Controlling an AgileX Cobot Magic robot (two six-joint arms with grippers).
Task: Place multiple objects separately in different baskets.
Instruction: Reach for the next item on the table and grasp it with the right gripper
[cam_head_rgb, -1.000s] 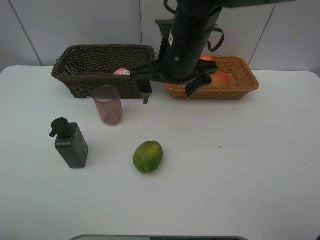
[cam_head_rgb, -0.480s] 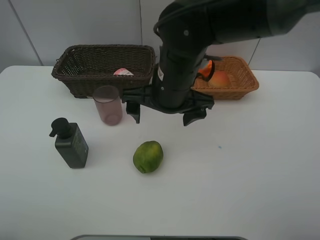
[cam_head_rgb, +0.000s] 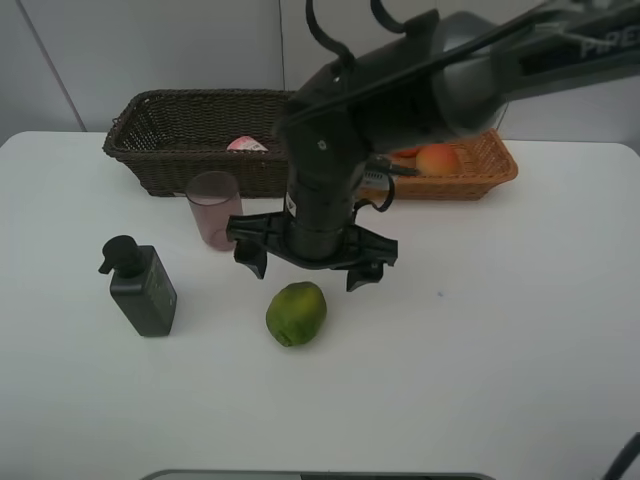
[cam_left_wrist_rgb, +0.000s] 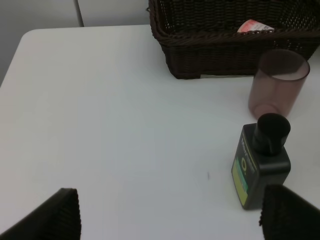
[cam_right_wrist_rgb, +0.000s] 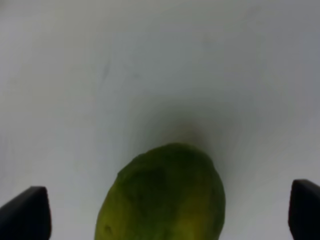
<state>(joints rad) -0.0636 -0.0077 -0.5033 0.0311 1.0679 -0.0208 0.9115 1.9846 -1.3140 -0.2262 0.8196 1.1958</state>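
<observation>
- My right gripper (cam_head_rgb: 305, 268) hangs over the green round fruit (cam_head_rgb: 296, 313), jaws spread wide and holding nothing. The fruit is oval with dimpled skin and lies on the smooth white table (cam_head_rgb: 500, 330).
- My left gripper (cam_left_wrist_rgb: 170, 217) is released too, its ribbed black fingers (cam_left_wrist_rgb: 55, 215) apart over bare tabletop near the dark pump bottle (cam_left_wrist_rgb: 260, 167), a squarish matte flask.
- The translucent pink cup (cam_head_rgb: 215, 209) stands upright just in front of the deep dark brown wicker basket (cam_head_rgb: 170, 130), where the pink spray bottle (cam_head_rgb: 245, 144) lies.
- The smooth mango (cam_head_rgb: 438, 158) sits in the shallow tan woven basket (cam_head_rgb: 490, 165).
</observation>
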